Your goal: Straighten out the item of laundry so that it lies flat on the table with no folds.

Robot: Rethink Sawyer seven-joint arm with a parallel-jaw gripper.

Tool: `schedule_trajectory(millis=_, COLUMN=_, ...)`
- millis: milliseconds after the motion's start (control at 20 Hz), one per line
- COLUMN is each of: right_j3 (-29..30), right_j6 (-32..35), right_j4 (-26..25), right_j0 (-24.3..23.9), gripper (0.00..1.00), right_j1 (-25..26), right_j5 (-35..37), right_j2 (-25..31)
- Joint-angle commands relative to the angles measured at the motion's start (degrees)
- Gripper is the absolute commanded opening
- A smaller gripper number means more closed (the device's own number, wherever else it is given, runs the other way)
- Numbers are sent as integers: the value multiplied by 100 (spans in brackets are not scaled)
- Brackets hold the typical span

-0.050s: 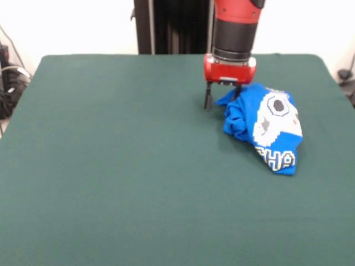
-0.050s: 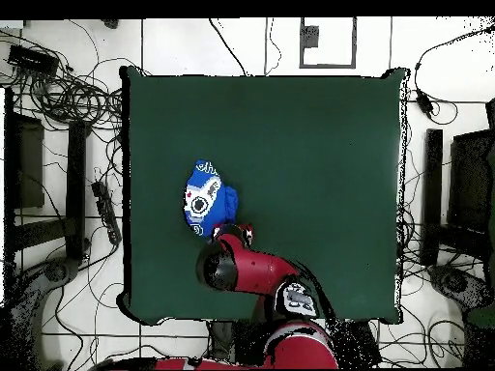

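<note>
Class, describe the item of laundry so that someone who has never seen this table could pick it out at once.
Start from the big dark green table. Under the red and black arm's gripper, toward one side edge, lies a small crumpled shirt. It is the only bright blue thing there, with a white pixel-style graphic and pale block letters.

Even bright light, soft shadows; table [image 1: 111, 166] glare-free, front view slightly soft.

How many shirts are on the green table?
1. A bright blue shirt lies crumpled on the table, right beside the gripper, with its white picture and letters facing up. Nothing else lies on the table, though folds could hide parts of the shirt itself.
</note>
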Motion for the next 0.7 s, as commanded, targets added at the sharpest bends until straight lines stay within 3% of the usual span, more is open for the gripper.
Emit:
schedule_trajectory(millis=50, right_j3=50, right_j6=865, right_j4=-58, right_j0=159, gripper=100, right_j1=-21, right_j5=414, right_j2=384)
schedule_trajectory(millis=350, right_j3=105, right_j6=754, right_j4=46, right_j0=350, gripper=100, right_j1=-575, right_j5=954, right_j2=10)
schedule_trajectory(millis=600, right_j3=-4, right_j6=763, right_j4=197, right_j0=968, gripper=100, right_j1=-1332, right_j5=1797, right_j2=-890)
schedule_trajectory(millis=700, right_j3=32, right_j6=870, right_j4=216, right_j0=991, gripper=100, right_j1=-1537, right_j5=2065, right_j2=-899)
